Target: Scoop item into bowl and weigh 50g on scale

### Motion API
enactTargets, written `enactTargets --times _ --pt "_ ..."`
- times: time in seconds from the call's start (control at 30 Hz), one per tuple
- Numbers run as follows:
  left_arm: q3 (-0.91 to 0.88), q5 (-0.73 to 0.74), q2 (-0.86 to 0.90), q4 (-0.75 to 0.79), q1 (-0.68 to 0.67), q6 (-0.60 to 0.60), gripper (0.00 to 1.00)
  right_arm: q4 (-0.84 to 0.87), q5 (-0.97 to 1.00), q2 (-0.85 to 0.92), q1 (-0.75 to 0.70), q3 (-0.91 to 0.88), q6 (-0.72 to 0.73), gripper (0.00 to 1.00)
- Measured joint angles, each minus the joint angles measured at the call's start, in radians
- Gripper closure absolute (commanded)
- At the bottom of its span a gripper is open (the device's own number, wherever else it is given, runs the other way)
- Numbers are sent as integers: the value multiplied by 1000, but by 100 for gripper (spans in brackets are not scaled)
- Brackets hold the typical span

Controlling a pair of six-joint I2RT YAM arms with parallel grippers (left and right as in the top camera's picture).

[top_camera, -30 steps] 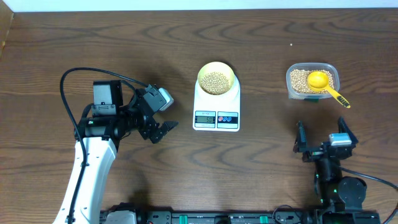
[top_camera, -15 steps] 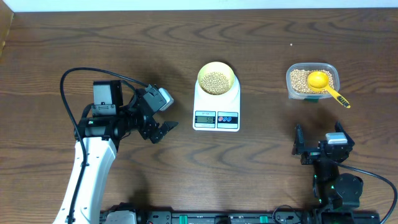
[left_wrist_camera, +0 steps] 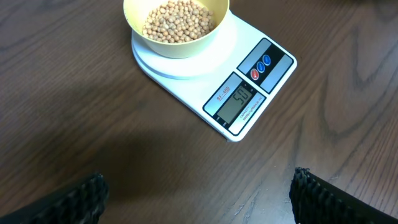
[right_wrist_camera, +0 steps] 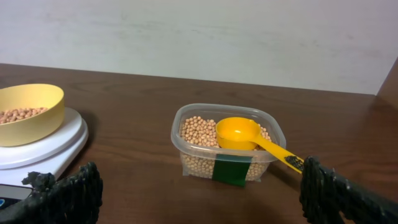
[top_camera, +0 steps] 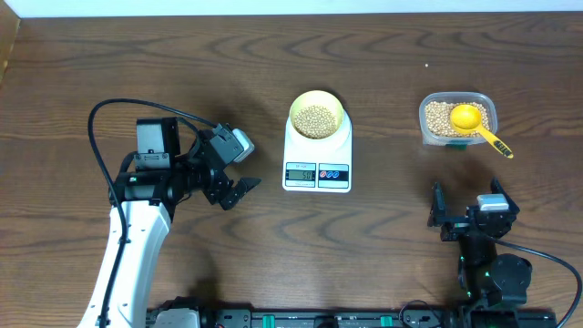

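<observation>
Overhead: one scale (top_camera: 317, 157) carries one bowl (top_camera: 341, 111) of grains (top_camera: 316, 118) at its 12 o'clock end, with one tub (top_camera: 424, 123) and one scoop (top_camera: 481, 130) at 3 o'clock. The left gripper (top_camera: 237, 193) at 9 o'clock and the right gripper (top_camera: 467, 205) at 4 o'clock are both released and empty. Left wrist: the grains, too many to count, look light, hard and prone to roll. Right wrist: they are judged best moved with the scoop, taken by its handle.
</observation>
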Motion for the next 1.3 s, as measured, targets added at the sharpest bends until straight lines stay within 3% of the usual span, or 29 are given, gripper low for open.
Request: enactTargets --times 1.13,1.3 --pt "0 -8 0 0 0 0 5 0 0 0 0 0 0 1" --pt "0 -24 -42 92 0 -31 5 0 0 0 0 0 0 1"
